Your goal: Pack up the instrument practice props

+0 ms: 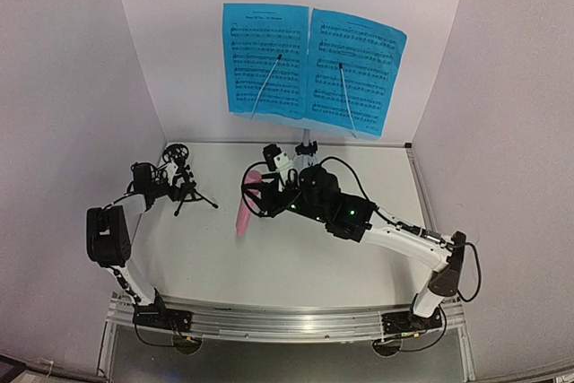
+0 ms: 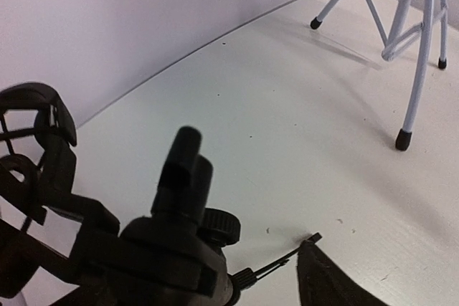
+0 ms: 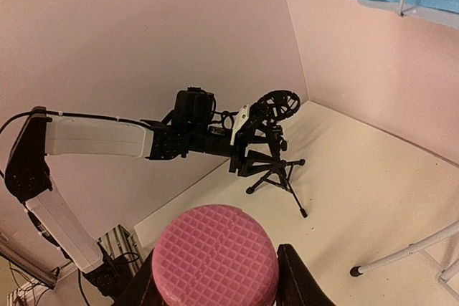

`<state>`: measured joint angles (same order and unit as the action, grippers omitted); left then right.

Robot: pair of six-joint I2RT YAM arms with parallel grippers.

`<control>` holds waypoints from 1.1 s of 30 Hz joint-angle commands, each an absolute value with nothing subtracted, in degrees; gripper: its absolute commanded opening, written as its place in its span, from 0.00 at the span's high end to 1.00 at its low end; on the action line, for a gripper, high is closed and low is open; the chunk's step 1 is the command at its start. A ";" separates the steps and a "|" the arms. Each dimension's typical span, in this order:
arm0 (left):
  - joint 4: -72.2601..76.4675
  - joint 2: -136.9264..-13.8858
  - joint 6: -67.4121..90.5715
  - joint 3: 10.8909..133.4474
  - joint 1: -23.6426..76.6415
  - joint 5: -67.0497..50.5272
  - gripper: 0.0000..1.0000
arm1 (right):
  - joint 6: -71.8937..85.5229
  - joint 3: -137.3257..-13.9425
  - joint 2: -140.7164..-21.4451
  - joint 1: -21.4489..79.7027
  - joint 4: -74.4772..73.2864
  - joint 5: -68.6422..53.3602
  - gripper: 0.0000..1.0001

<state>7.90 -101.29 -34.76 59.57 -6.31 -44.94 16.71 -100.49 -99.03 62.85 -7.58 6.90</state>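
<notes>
The pink stick microphone (image 1: 244,213) hangs over the middle of the table with my right gripper (image 1: 255,193) shut on it. Its gridded head (image 3: 215,256) fills the space between both dark fingers. The small black tripod mic stand (image 1: 186,187) stands at the left, its ring mount (image 3: 278,105) on top. My left gripper (image 1: 169,187) is at the stand's hub (image 2: 179,238). One finger (image 2: 326,277) stands apart from it, so the jaws are open. Two blue music sheets (image 1: 265,60) (image 1: 354,72) rest on the silver-tripod stand (image 2: 412,55) at the back. Its desk is hidden behind them.
White walls close in the table on the left, back and right. The silver stand's legs (image 3: 405,252) spread over the back of the table near the right arm. A rail with both arm bases (image 1: 287,320) runs along the near edge.
</notes>
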 commanded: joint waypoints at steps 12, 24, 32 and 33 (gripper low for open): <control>-15.53 -80.07 -35.82 56.24 -8.84 -42.07 0.00 | 35.08 -107.45 -113.17 63.50 -11.95 4.45 1.00; -45.00 -60.57 -33.32 54.24 4.40 -52.18 0.09 | 44.31 -116.27 -124.05 63.92 -9.41 11.52 1.00; -42.25 -58.29 -25.63 51.15 14.65 -42.89 0.07 | 46.83 -121.24 -128.26 63.93 -3.41 7.40 1.00; -41.52 -58.95 -25.28 51.06 14.89 -41.58 0.09 | 46.95 -121.38 -128.37 63.91 -2.53 6.71 1.00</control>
<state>-41.69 -57.44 -29.13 52.12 14.03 -47.75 44.61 -118.14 -127.58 63.68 -8.96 8.87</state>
